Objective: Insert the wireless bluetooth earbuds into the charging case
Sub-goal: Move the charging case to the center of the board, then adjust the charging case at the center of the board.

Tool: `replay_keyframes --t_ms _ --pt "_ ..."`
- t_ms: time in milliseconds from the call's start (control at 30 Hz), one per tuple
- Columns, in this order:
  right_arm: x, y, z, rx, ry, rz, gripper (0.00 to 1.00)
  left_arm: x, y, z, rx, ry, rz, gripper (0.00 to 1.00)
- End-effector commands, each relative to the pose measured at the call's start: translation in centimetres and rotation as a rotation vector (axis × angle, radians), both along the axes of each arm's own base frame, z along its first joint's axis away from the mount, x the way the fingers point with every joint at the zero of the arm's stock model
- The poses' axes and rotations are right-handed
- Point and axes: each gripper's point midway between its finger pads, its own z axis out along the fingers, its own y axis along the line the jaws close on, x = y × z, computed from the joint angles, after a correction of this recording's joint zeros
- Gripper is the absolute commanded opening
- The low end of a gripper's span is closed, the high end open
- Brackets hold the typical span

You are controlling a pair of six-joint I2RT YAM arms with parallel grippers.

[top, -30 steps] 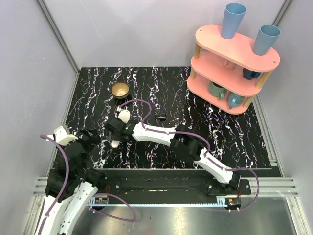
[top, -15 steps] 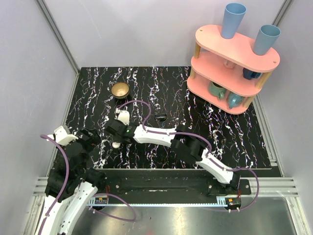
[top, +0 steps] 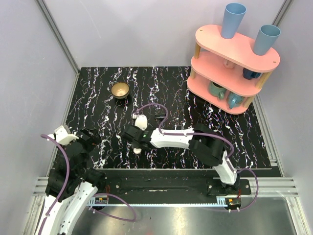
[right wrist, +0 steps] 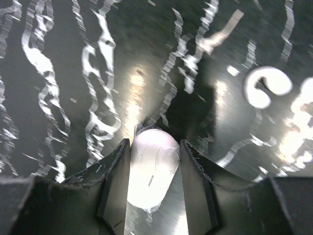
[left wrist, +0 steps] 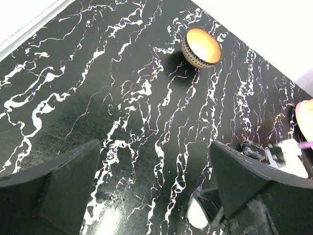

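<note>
Charging case (right wrist: pixel 152 171): sitting clamped between the fingers of the right gripper (right wrist: pixel 155 147), over the marbled table (top: pixel 98 107) near its front edge. Its lower end is showing between them, and the lid seam is hard to read. Overhead, only a white sliver is showing.
Left gripper (left wrist: pixel 155 147): hanging spread apart, empty.
Brass bowl (left wrist: pixel 202 47): appearing in left-wrist and overhead views only.

The top external camera looks down from above and behind the arm bases over the whole worktop (top: pixel 171 93), the left wrist camera looks low across it towards the brass bowl (left wrist: pixel 201 47), which both views share, and the right wrist camera peers down between its jaws, very close.
</note>
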Motion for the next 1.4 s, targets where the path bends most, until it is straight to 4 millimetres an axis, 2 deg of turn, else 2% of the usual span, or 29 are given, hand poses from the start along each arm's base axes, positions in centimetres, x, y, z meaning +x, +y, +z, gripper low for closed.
replay_keyframes --t_ms 0,33,67,133,167,233,267,300,367,467,500,533,567,700,833,867,967,1100,1167,1233,1367 --pt "-1.7 -5.9 0.7 -0.105 0.003 -0.034 0.46 0.5 -0.4 0.7 -0.003 -0.028 -0.017 0.99" --pt "-2.0 -6.5 0.6 -0.106 0.011 -0.042 0.46 0.6 -0.4 0.6 -0.002 -0.027 -0.019 0.99" --pt "-2.6 -8.0 -0.3 -0.134 0.026 -0.047 0.46 0.6 -0.4 0.6 -0.002 -0.026 -0.019 0.99" --pt "-2.9 -9.3 0.2 -0.121 0.021 -0.085 0.47 0.7 -0.6 0.5 0.000 -0.020 -0.027 0.99" --pt "-3.4 -10.8 -0.7 -0.140 0.036 -0.115 0.47 0.8 -0.7 0.5 0.003 -0.015 -0.029 0.99" --pt "-3.3 -12.0 -0.1 -0.117 0.044 -0.158 0.47 0.9 -0.8 0.4 0.003 -0.010 -0.035 0.99" --pt "-3.6 -13.4 -0.9 -0.128 0.066 -0.195 0.48 0.9 -0.9 0.4 0.002 -0.011 -0.040 0.99" --pt "-3.5 -13.9 -0.3 -0.108 0.066 -0.219 0.48 1.0 -0.9 0.3 0.006 -0.006 -0.041 0.99" --pt "-3.3 -15.8 -0.8 -0.092 0.089 -0.298 0.48 1.1 -1.0 0.2 0.005 -0.005 -0.045 0.99" --pt "-3.0 -17.0 -0.2 -0.048 0.086 -0.380 0.52 1.3 -1.2 0.1 0.006 -0.001 -0.051 0.99" --pt "-2.9 -17.0 0.4 -0.023 0.084 -0.398 0.54 1.3 -1.2 0.0 0.008 0.002 -0.052 0.99" --pt "-2.9 -17.0 0.5 -0.008 0.089 -0.410 0.66 1.4 -1.3 0.1 0.005 -0.001 -0.053 0.99" --pt "-2.9 -16.7 1.0 0.016 0.097 -0.419 0.71 1.4 -1.3 0.0 0.008 0.001 -0.055 0.99" --pt "-2.6 -16.2 2.3 0.034 0.085 -0.391 0.83 1.3 -1.3 0.1 0.011 0.002 -0.056 0.99" --pt "-1.7 -17.3 4.8 0.024 -0.004 -0.368 0.87 1.4 -1.2 0.0 0.014 0.005 -0.055 0.99" --pt "-1.4 -17.6 6.1 0.027 -0.042 -0.347 0.88 1.4 -1.3 0.0 0.015 0.008 -0.056 0.99" --pt "-1.7 -17.7 7.9 0.047 -0.074 -0.254 0.88 1.5 -1.4 -0.2 0.017 0.014 -0.058 0.99" --pt "-3.7 -17.7 7.6 0.095 0.005 -0.205 0.90 1.7 -1.5 -0.3 0.024 0.019 -0.065 0.99" --pt "-4.8 -17.9 6.7 0.125 0.063 -0.216 0.98 1.7 -1.4 -0.3 0.026 0.017 -0.064 0.99" --pt "-5.5 -18.3 5.5 0.144 0.097 -0.234 1.00 1.6 -1.3 -0.1 0.023 0.007 -0.059 0.99" --pt "-6.3 -17.1 4.7 0.217 0.142 -0.208 0.99 1.3 -1.1 0.3 0.011 -0.026 -0.051 0.99"
